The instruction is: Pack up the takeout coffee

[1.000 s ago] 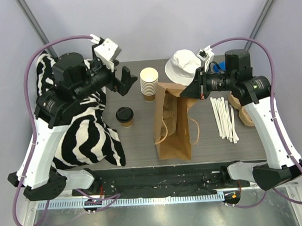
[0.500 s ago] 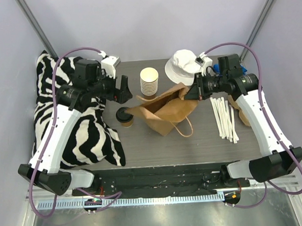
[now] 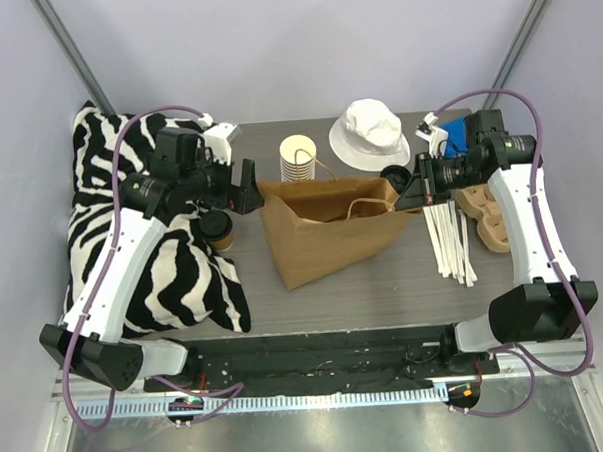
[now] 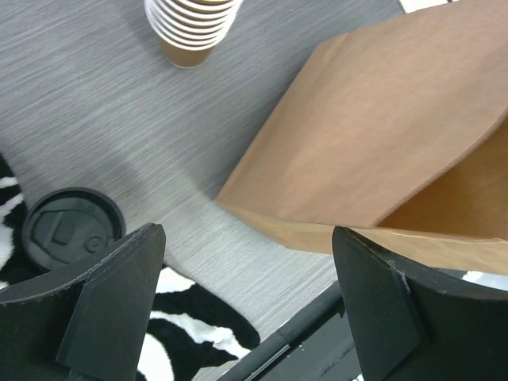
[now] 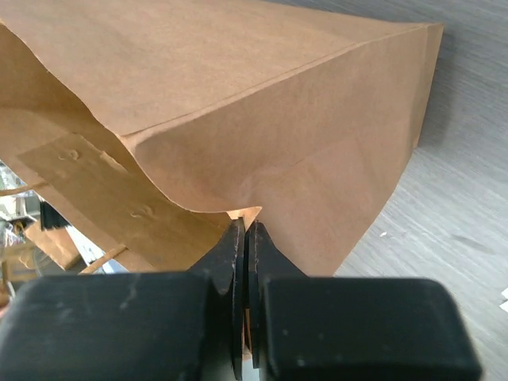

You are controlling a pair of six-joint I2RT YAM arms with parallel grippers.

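Observation:
The takeout coffee (image 3: 218, 229), a small brown cup with a black lid (image 4: 71, 230), stands by the zebra cloth, partly hidden under my left arm. My left gripper (image 3: 246, 188) hangs open just right of it and holds nothing; in the left wrist view the lid shows beside the left finger (image 4: 111, 309). A brown paper bag (image 3: 322, 235) sits in the middle of the table with its mouth spread open. My right gripper (image 3: 404, 189) is shut on the bag's right rim (image 5: 248, 216).
A stack of lidless paper cups (image 3: 299, 158) stands behind the bag, a white bucket hat (image 3: 370, 133) beyond it. White stir sticks (image 3: 447, 235) and a pulp cup carrier (image 3: 486, 218) lie at the right. The zebra cloth (image 3: 153, 272) covers the left side.
The right gripper has pulled the bag's rim to the right, turning the bag and spreading its mouth. The left arm has come down, over the lidded cup.

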